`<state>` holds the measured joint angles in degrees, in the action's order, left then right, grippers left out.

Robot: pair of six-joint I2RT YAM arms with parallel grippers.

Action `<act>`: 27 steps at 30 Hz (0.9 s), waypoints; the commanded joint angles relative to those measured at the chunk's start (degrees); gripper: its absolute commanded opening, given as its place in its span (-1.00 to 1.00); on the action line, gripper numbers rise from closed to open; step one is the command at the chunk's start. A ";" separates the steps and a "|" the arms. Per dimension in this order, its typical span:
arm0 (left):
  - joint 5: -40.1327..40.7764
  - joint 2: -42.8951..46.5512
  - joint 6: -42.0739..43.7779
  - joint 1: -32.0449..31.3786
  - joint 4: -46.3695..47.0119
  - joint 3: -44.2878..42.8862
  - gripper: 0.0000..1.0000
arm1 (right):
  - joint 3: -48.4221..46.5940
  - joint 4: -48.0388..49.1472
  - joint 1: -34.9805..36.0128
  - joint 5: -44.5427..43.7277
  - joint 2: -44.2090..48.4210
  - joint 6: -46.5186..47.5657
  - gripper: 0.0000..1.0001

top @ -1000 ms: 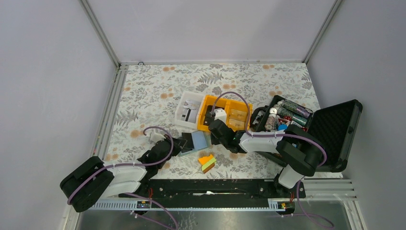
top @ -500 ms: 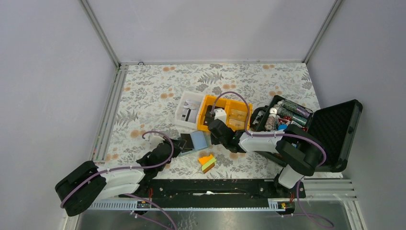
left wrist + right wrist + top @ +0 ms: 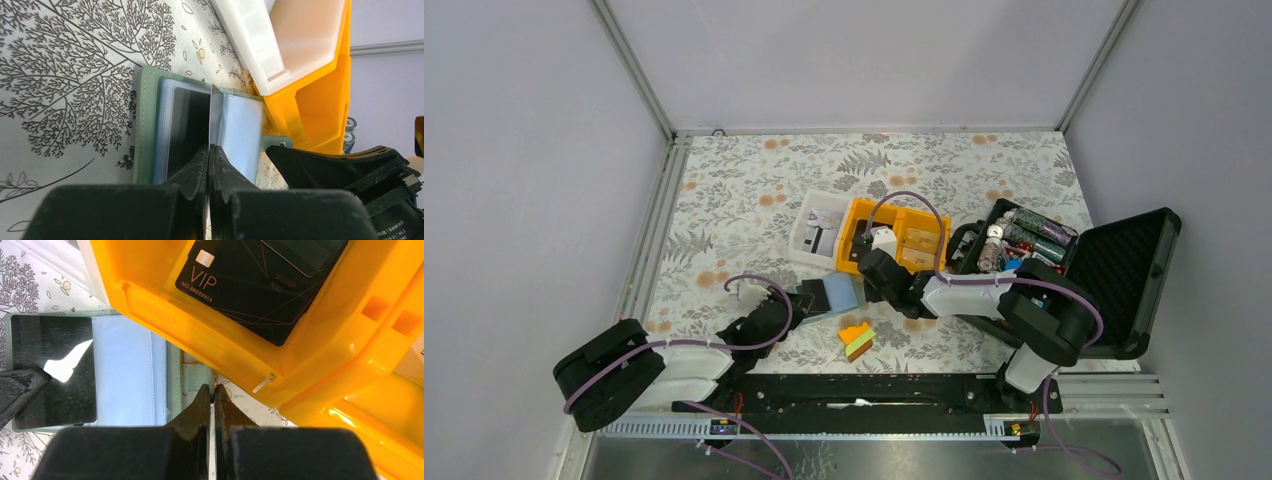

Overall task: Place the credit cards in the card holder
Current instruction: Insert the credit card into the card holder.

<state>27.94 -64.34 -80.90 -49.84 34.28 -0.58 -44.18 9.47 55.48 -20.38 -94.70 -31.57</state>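
The card holder (image 3: 832, 293) lies open on the floral table, with a green border (image 3: 145, 130), a dark clear-pocket half and a light-blue panel (image 3: 125, 370). My left gripper (image 3: 796, 303) (image 3: 209, 147) is shut on a thin pale sheet standing edge-on at the fold, apparently a clear pocket leaf. My right gripper (image 3: 867, 290) (image 3: 211, 387) is shut on the end of the holder's green strap. A black VIP credit card (image 3: 255, 285) lies in the orange bin (image 3: 894, 240). Tan cards (image 3: 920, 240) are in that bin and a white striped card (image 3: 822, 237) is in the white bin (image 3: 817, 228).
The orange bin (image 3: 320, 95) and white bin (image 3: 255, 45) stand just behind the holder. An orange-yellow-green wedge block (image 3: 857, 341) lies in front. A big black foam-lined case (image 3: 1124, 270) with poker chips (image 3: 1024, 235) stands open at the right.
The left arm has moved only slightly, its gripper staying at the holder. The right arm has stayed in place.
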 commanded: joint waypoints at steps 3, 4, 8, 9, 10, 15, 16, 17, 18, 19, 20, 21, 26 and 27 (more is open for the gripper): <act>2.42 -2.17 -0.92 -1.39 2.59 4.45 -1.00 | -1.96 -0.25 -0.20 -2.22 -0.04 -0.89 -1.00; 2.47 -2.28 -1.12 -1.54 2.82 4.52 -1.00 | -2.08 -0.25 -0.20 -2.21 -0.05 -0.94 -1.00; 2.21 -1.52 -2.03 -1.71 3.58 4.62 -1.00 | -2.50 -0.63 -0.20 -2.18 -0.68 -0.80 -1.00; 2.10 -1.14 -2.51 -1.73 3.56 4.74 -1.00 | -2.61 -0.74 -0.20 -2.16 -0.92 -0.88 -1.00; 1.93 -0.59 -2.92 -1.68 3.71 4.90 -1.00 | -2.66 -0.85 -0.20 -2.10 -1.01 -0.94 -1.00; 1.51 2.54 -4.00 -1.72 2.02 5.10 -1.00 | -2.95 -0.86 -0.20 -1.95 -1.20 -0.94 -1.00; 1.59 2.84 -4.20 -1.74 1.87 5.23 -1.00 | -3.01 -0.94 -0.21 -1.93 -1.27 -0.95 -1.00; 1.60 3.04 -4.25 -1.74 1.66 5.30 -1.00 | -3.09 -1.01 -0.20 -1.94 -1.41 -0.93 -1.00; 1.71 3.03 -4.22 -1.68 1.38 5.29 -1.00 | -3.14 -1.03 -0.18 -1.91 -1.46 -0.94 -1.00; 1.68 2.76 -4.17 -1.67 1.29 5.22 -1.00 | -3.18 -1.04 -0.20 -1.93 -1.49 -0.90 -1.00; 1.74 2.38 -4.12 -1.74 1.69 5.37 -1.00 | -3.23 -1.04 -0.20 -1.86 -1.46 -0.93 -1.00; 1.68 1.82 -3.96 -1.69 2.14 5.47 -1.00 | -3.27 -1.04 -0.20 -1.86 -1.55 -0.92 -1.00; 1.52 0.47 -2.86 -1.72 3.02 5.60 -1.00 | -3.20 -1.21 -0.20 -1.94 -1.55 -1.03 -1.00; 1.71 0.75 -2.52 -1.73 2.56 5.55 -1.00 | -3.19 -1.21 -0.20 -1.93 -1.55 -1.11 -1.00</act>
<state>28.86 -63.53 -83.20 -51.29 35.66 -0.58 -45.17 8.45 55.48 -20.43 -95.74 -31.64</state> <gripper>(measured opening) 0.021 0.025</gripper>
